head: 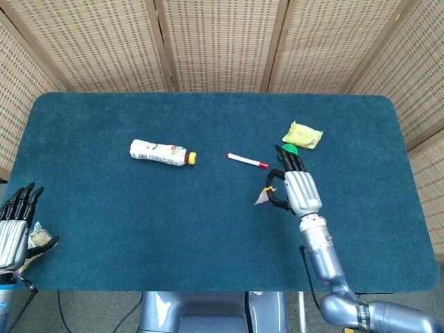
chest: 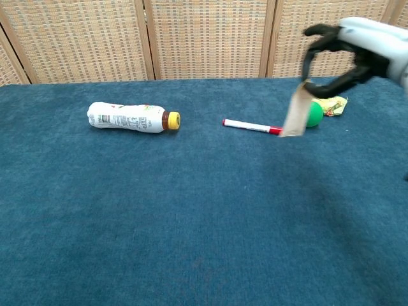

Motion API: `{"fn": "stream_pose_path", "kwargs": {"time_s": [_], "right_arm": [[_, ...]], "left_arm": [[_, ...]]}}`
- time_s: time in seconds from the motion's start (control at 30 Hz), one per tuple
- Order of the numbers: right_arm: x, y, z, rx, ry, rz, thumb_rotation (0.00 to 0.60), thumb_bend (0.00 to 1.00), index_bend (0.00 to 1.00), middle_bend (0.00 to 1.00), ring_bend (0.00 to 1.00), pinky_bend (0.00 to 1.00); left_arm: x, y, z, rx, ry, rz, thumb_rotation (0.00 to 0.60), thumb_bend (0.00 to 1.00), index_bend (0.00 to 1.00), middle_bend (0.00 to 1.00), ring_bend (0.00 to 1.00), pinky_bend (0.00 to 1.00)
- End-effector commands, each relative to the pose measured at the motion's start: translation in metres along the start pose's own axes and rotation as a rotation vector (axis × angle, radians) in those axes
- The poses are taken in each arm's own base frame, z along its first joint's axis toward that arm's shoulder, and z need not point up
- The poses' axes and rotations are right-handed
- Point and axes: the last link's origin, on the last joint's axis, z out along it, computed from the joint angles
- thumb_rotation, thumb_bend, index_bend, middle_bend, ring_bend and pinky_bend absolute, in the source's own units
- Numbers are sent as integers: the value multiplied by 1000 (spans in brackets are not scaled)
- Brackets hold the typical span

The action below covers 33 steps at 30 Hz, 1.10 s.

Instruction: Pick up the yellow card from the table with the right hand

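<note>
Silver robot hand [head: 300, 192], black fingertips [head: 292, 161]

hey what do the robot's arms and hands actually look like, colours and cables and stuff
The right hand has a silvery-white back and black fingers. Its arm is glossy grey-blue metal built of rounded segments, with a thin black cable beside the forearm. The left hand shows the same silver back and black fingers at the table's left edge; its arm is mostly out of frame.

Card [chest: 295, 113] hanging from raised right hand [chest: 347, 54], above red-capped marker [chest: 251, 127] on table [chest: 191, 217].
</note>
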Motion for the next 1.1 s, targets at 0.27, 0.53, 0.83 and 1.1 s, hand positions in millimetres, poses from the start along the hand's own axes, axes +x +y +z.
{"fn": "stream_pose_path", "kwargs": {"time_s": [0.27, 0.53, 0.83, 1.1], "right_arm": [[27, 55, -76, -125, 2, 196, 600, 550, 628, 64, 0, 0], [28, 74, -116, -126, 32, 369, 600, 547, 629, 63, 0, 0], [11, 74, -141, -118, -37, 468, 600, 546, 629, 55, 0, 0], [-1, 64, -154, -89, -73, 498, 600, 546, 629, 54, 0, 0]], "left_arm": [[2, 7, -5, -28, 25, 8, 600, 69, 0, 0, 0, 114], [3, 8, -7, -39, 33, 8, 600, 69, 0, 0, 0, 114], [4, 8, -7, -40, 40, 5, 600, 69, 0, 0, 0, 114], [4, 10, -9, -48, 43, 9, 600, 69, 0, 0, 0, 114]]}}
